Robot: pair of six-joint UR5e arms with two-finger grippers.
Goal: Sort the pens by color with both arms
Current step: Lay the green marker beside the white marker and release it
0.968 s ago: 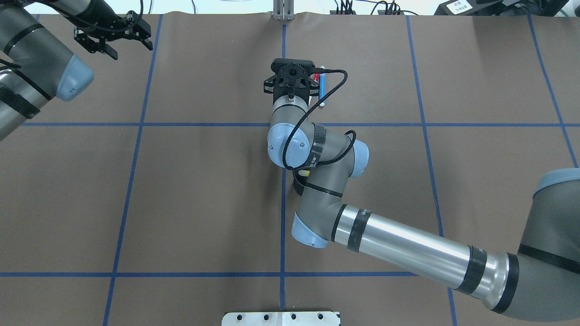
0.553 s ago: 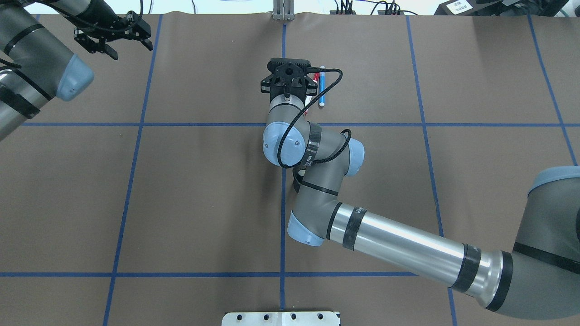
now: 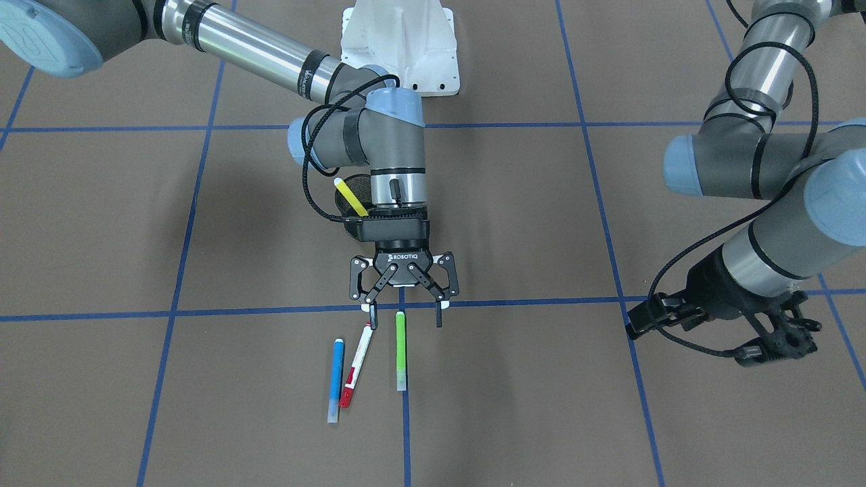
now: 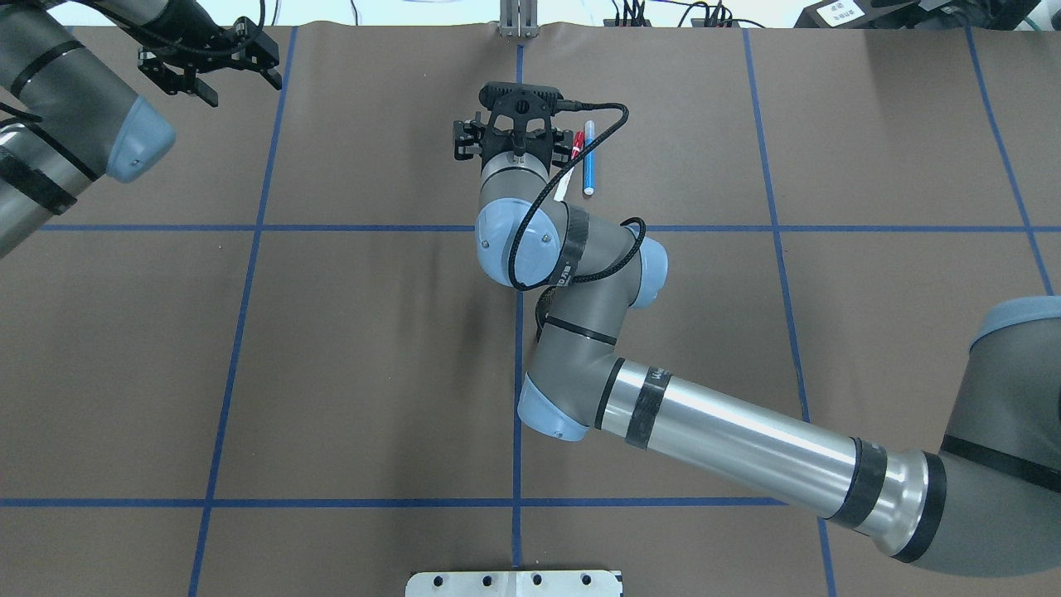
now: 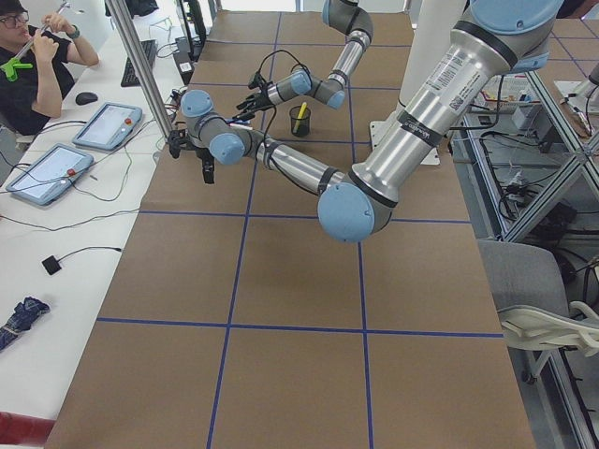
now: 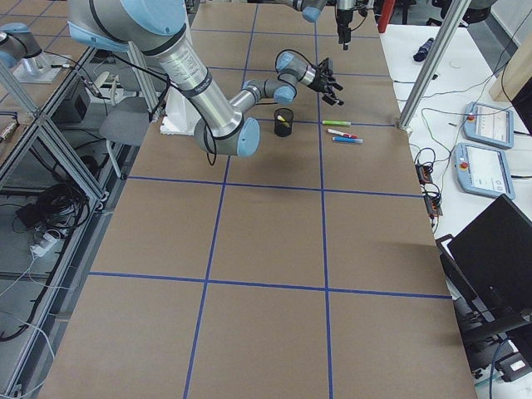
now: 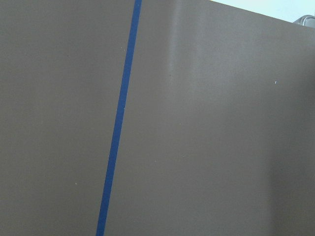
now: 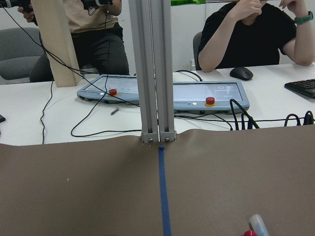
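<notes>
I've got the right end effector (image 3: 405, 318) spread open over the green pen's (image 3: 400, 350) end, rising away after letting go of the yellow pen in the cup. The red-capped pen (image 3: 356, 364) and blue pen (image 3: 335, 379) lie just beside on the worktop (image 3: 609, 406). The left end effector (image 4: 234, 85) hangs open, well apart.

The overhead view looks steeply down from above the robot, and the front-facing view looks steeply down from across the table, so both show the blue pen (image 4: 589, 157) from opposite sides. The two side views look along the table from its ends, from far, and both hold the black cup (image 5: 299, 120). The left wrist camera is very near above a blue tape line (image 7: 118, 123), while the right wrist camera looks low over the table toward an aluminium post (image 8: 157, 69).
</notes>
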